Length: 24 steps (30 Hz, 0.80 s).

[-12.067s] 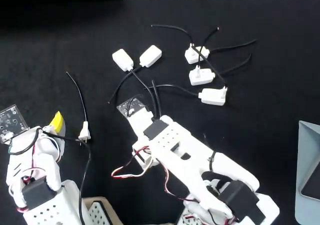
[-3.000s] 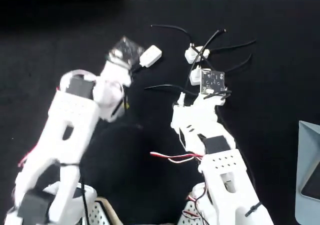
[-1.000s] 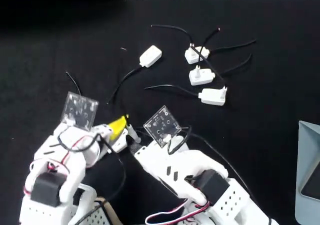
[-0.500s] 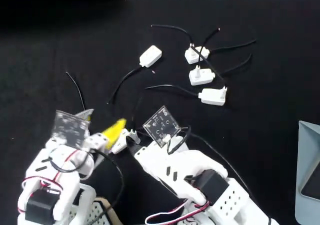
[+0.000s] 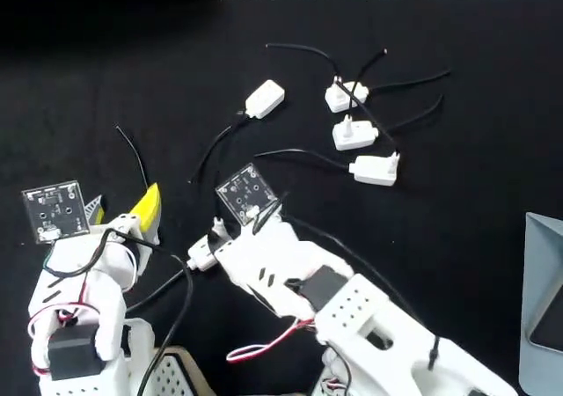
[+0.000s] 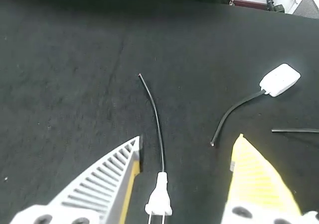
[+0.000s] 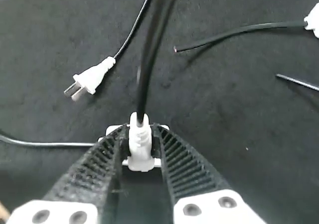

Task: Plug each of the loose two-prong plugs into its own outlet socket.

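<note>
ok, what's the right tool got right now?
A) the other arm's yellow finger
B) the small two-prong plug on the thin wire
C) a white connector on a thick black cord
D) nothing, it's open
C: in the right wrist view, the right tool is shut on the white connector, with its thick black cord running up and away. The small two-prong plug lies loose on the table beside it.

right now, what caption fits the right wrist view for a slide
The right hand grips a plug with a black cord; a second plug lies loose on the table beyond.
</note>
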{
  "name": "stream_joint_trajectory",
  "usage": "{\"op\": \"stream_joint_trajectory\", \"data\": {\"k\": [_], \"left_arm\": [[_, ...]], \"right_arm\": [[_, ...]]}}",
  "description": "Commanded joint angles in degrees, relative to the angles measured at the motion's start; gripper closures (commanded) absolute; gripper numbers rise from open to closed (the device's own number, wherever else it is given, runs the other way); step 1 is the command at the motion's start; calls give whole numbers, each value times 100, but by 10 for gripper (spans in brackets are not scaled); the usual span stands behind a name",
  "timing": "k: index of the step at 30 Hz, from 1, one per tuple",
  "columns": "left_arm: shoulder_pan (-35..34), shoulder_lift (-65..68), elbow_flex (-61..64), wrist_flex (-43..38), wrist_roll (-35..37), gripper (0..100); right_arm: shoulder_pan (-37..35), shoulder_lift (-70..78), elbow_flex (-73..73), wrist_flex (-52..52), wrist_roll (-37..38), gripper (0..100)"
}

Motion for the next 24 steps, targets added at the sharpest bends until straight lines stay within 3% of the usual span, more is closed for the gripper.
{"op": "stream_joint_trajectory", "data": {"k": [1, 10, 16, 24], "left_arm": [[-22, -18, 4, -202, 62, 711], [1534, -9, 242, -202, -721, 711], [1640, 26, 259, -202, -835, 709], [2615, -26, 163, 105, -1213, 711]], "right_arm": [[132, 338, 145, -853, -53, 988], [88, -13, 233, -879, -53, 988], [-229, -857, 312, -237, -44, 988], [-237, -1156, 321, 114, -44, 987]]}}
